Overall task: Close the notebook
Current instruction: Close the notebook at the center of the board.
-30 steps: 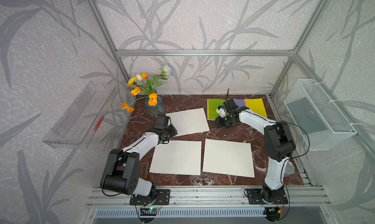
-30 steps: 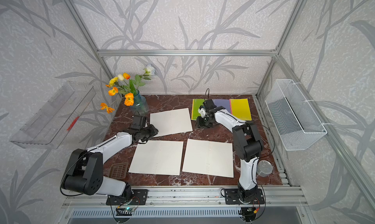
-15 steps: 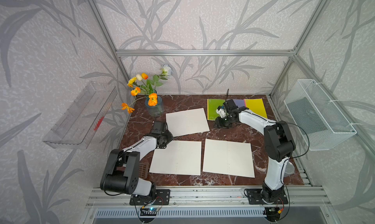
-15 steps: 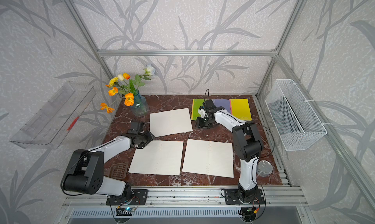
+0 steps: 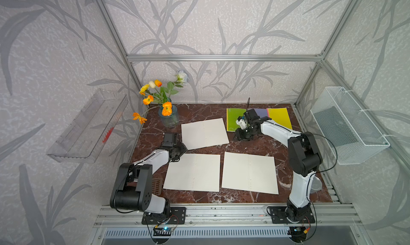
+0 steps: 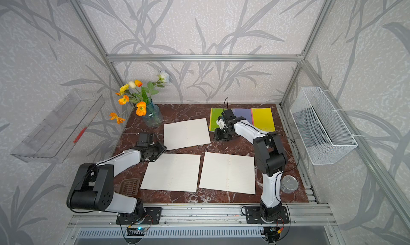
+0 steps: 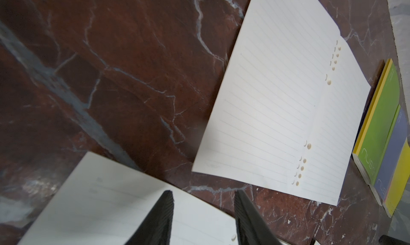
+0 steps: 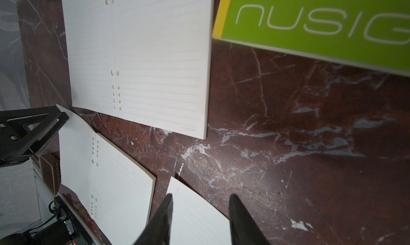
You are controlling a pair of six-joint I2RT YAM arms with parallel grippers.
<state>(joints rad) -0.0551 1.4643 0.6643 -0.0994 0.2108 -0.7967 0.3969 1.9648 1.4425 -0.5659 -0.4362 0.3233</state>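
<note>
Approach step, I think: left claw (image 7: 203,192), jaws apart and empty, hovers at the 11 o'clock corner of the open notebook (image 5: 193,172), at 7 o'clock on the table (image 5: 199,197). Next it must lift that side over; right claw (image 8: 200,196) apart too.

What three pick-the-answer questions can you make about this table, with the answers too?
1. Where is the flower vase? A: far left corner of the table; B: near right corner; C: the middle.
2. How many open notebooks are there? A: one; B: three; C: five.
3. How is the left gripper? A: open, empty; B: shut on a page; C: shut tight, empty.
Answers: 1A, it stands at the table's back corner; 2B, three white spreads lie flat; 3A, its fingers stand apart, nothing between.
</note>
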